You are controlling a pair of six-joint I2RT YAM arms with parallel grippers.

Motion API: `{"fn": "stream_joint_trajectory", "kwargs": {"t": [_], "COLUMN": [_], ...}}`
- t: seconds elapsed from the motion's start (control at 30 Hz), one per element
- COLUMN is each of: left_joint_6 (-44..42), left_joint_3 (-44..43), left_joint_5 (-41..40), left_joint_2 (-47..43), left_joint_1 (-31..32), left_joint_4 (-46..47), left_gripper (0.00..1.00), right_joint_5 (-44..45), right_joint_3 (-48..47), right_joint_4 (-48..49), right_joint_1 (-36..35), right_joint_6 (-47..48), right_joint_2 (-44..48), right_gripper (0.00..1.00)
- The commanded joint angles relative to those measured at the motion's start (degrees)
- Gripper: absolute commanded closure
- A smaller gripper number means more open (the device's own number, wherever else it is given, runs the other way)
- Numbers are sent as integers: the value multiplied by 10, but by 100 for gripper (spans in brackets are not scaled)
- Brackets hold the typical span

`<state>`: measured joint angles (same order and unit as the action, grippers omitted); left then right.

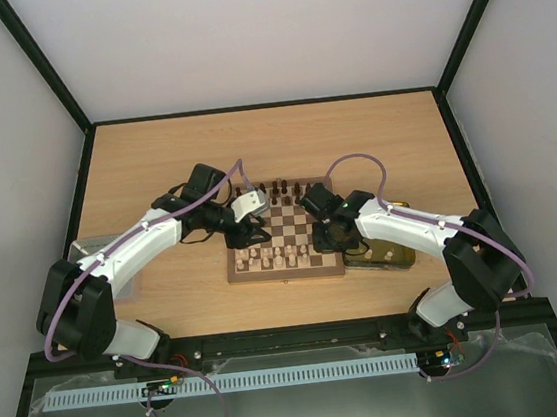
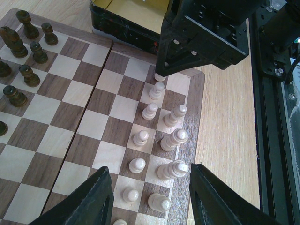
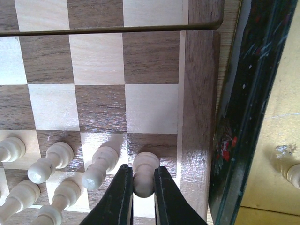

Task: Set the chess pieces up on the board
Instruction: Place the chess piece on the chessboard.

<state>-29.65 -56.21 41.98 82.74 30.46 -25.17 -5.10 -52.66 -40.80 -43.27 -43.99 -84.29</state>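
Right tool pinched on a cream piece at an edge square of the board, beside the tray. Right arm reaches over tray, wrist pitched down; left tool half open, empty.

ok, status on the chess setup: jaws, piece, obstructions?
Right jaws shut on a cream piece, at the board's edge column. Left jaws open, empty, over the cream rows. Neighbouring cream piece close beside it; black tin flanks the board.
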Motion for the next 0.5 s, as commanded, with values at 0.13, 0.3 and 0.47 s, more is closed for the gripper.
{"fn": "stream_joint_trajectory", "kwargs": {"t": [0.13, 0.3, 0.47], "left_joint_6": [-12, -12, -12], "left_joint_3": [1, 0, 0], "left_joint_5": [11, 12, 12], "left_joint_2": [-6, -5, -4], "left_joint_1": [-3, -3, -3], "left_joint_4": [-7, -7, -7], "left_gripper": [53, 53, 53], "right_joint_5": [28, 30, 27], "right_joint_3": [-15, -21, -22], "right_joint_4": [-18, -21, -20], "right_joint_1": [-3, -4, -4], "right_joint_6": [0, 0, 0], "right_joint_2": [-11, -14, -15], "right_gripper": [94, 94, 92]}}
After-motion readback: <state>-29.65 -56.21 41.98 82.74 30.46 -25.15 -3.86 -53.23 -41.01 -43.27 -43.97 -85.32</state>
